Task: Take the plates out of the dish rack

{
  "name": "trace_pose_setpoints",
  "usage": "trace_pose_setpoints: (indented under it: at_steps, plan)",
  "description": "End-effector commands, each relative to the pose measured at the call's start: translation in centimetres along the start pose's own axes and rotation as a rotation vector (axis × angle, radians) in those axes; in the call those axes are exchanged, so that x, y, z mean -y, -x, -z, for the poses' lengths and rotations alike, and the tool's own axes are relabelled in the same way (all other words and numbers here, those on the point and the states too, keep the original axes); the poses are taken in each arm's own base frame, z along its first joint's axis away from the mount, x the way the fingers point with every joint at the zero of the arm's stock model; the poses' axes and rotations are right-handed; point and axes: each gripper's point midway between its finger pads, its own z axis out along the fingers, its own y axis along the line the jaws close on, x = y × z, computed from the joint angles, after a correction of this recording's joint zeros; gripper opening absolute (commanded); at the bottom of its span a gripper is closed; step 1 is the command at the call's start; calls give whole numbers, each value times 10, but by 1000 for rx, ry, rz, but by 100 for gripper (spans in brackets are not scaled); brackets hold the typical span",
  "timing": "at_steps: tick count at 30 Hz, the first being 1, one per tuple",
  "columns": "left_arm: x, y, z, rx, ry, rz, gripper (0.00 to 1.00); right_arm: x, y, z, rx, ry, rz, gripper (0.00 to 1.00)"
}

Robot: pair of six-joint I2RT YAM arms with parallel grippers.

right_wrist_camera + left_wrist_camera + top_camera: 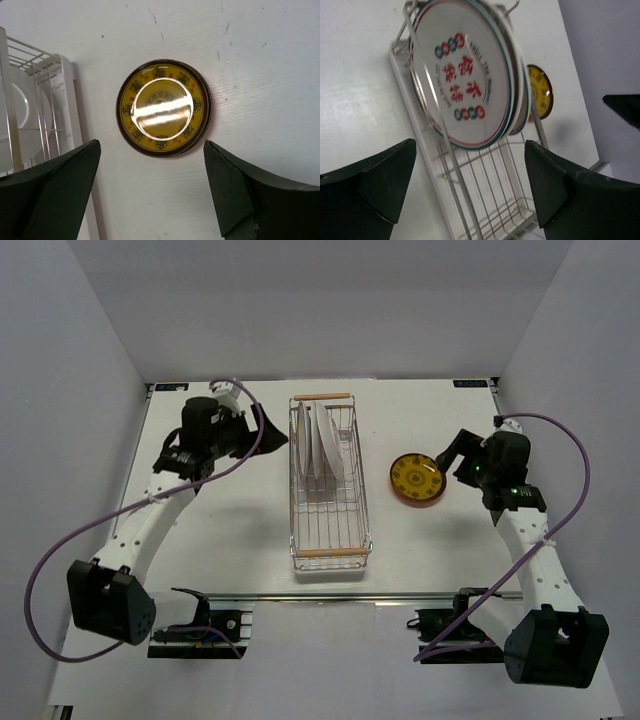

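Left of the rack (330,490), the left gripper (470,165) is gaping wide and empty, facing white plates (465,75) with red Chinese writing. Right of it, the right gripper (150,155) is gaping empty, facing a yellow plate (162,107).

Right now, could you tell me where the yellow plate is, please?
In the top view the yellow plate lies flat on the table, right of the dish rack, beside the right gripper.

Mid-frame the dish rack (330,530) sits on the table (230,530) with plates (322,445) upright in its upper half, a lone plate (417,480) lying between rack and my right gripper (448,457), and my left gripper (274,435) at the rack's upper left.
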Motion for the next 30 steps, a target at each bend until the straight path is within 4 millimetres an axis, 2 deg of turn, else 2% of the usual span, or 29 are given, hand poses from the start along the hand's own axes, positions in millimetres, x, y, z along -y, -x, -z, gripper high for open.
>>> trace_pose_setpoints:
  at_steps: [1,3,4,5,7,10,11,12,13,14,15,16,18,20,25,30]
  plan:
    - [35,50,-4,106,-66,-68,98,7,-9,6,-24,-23,17,89]
    - [29,46,-26,63,-24,-59,98,6,-10,9,-23,-16,22,89]
    - [30,59,-27,85,-5,-65,98,6,-11,9,-25,-19,20,89]
    - [25,52,-39,48,26,-57,98,7,-10,10,-18,-21,21,89]
    - [21,65,-43,76,87,-60,98,9,-11,11,-20,-29,19,89]
    - [18,62,-58,52,126,-62,98,10,-12,11,-25,-33,18,89]
    - [24,66,-61,55,123,-68,98,10,-13,10,-27,-32,18,89]
    - [23,59,-72,24,136,-62,98,10,-14,9,-30,-32,19,89]
    - [16,56,-74,5,172,-53,98,11,-16,8,-38,-33,19,89]
    - [22,60,-76,10,181,-60,98,11,-17,7,-42,-35,17,89]
    - [17,59,-79,7,205,-53,98,11,-18,6,-44,-37,16,89]
    - [15,50,-86,-24,224,-55,98,13,-20,6,-51,-42,15,89]
    - [9,54,-88,-2,291,-47,98,14,-21,5,-54,-46,16,89]
    - [5,48,-90,-11,343,-44,98,15,-22,4,-57,-50,12,89]
    - [8,45,-93,-7,361,-30,97,14,-22,3,-60,-42,14,89]
    - [4,47,-88,15,413,-15,96,13,-24,3,-68,-39,12,89]
